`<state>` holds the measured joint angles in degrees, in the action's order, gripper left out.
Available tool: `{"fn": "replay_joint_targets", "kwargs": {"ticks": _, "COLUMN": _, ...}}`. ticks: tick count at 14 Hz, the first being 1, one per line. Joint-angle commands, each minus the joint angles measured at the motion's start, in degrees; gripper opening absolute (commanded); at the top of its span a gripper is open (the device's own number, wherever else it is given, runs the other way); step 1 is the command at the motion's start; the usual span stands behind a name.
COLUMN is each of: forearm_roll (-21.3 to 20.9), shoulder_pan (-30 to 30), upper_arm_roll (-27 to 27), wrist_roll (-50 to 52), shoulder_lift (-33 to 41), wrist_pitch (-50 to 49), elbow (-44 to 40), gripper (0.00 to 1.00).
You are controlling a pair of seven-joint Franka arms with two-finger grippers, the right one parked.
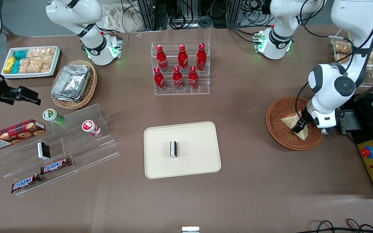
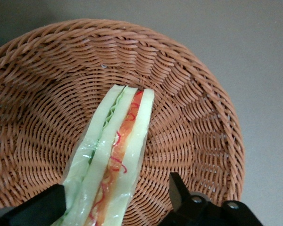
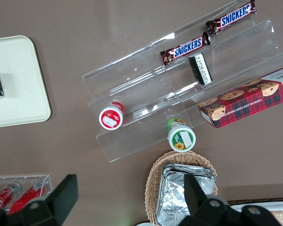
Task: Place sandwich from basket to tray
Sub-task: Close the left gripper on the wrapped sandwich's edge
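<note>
The gripper (image 2: 115,197) is down in the basket (image 2: 198,117), its fingers (image 2: 37,207) spread wide on either side of the sandwich (image 2: 115,155), gripping nothing yet. The sandwich stands on edge inside the basket. The slick wrap could slip as the fingers close, tipping the wedge flat. The tray (image 1: 199,161) lies well apart on the worktop (image 1: 254,187), already carrying a small dark packet (image 1: 173,149).

Six cola bottles (image 1: 180,69) stood at twelve o'clock; Snickers bars (image 1: 55,166) and a cookie box (image 1: 11,134) at nine.
</note>
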<state>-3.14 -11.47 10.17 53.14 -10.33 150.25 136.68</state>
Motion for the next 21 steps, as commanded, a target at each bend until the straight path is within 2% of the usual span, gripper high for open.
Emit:
{"fn": "replay_joint_targets", "kwargs": {"ticks": 1, "forearm_roll": -0.3, "shoulder_pan": -0.2, "upper_arm_roll": 0.4, "wrist_roll": 2.8, "shoulder_lift": -0.2, "wrist_pitch": 1.0, "elbow": -0.2, "gripper": 0.43}}
{"fn": "replay_joint_targets", "kwargs": {"ticks": 2, "forearm_roll": -0.3, "shoulder_pan": -0.2, "upper_arm_roll": 0.4, "wrist_roll": 3.4, "shoulder_lift": -0.2, "wrist_pitch": 1.0, "elbow": -0.6, "gripper": 0.0}}
{"fn": "replay_joint_targets", "kwargs": {"ticks": 9, "forearm_roll": -1.0, "shoulder_pan": 0.0, "upper_arm_roll": 0.5, "wrist_roll": 3.2, "shoulder_lift": 0.8, "wrist_pitch": -1.9, "elbow": -1.8, "gripper": 0.0}}
{"fn": "replay_joint_targets", "kwargs": {"ticks": 11, "forearm_roll": -1.1, "shoulder_pan": 0.0, "upper_arm_roll": 0.5, "wrist_roll": 2.9, "shoulder_lift": 2.2, "wrist_pitch": -7.3, "elbow": -4.2, "gripper": 0.0}}
{"fn": "replay_joint_targets", "kwargs": {"ticks": 16, "forearm_roll": -1.0, "shoulder_pan": 0.4, "upper_arm_roll": 1.0, "wrist_roll": 2.0, "shoulder_lift": 3.3, "wrist_pitch": -33.5, "elbow": -21.3, "gripper": 0.0}}
{"fn": "replay_joint_targets", "kwargs": {"ticks": 19, "forearm_roll": -0.4, "shoulder_pan": 0.5, "upper_arm_roll": 2.7, "wrist_roll": -1.8, "shoulder_lift": 2.6, "wrist_pitch": -44.3, "elbow": -32.6, "gripper": 0.0}}
{"fn": "replay_joint_targets", "kwargs": {"ticks": 21, "forearm_roll": -0.1, "shoulder_pan": 0.5, "upper_arm_roll": 5.9, "wrist_roll": -3.2, "shoulder_lift": 1.7, "wrist_pitch": -47.5, "elbow": -37.9, "gripper": 0.0}}
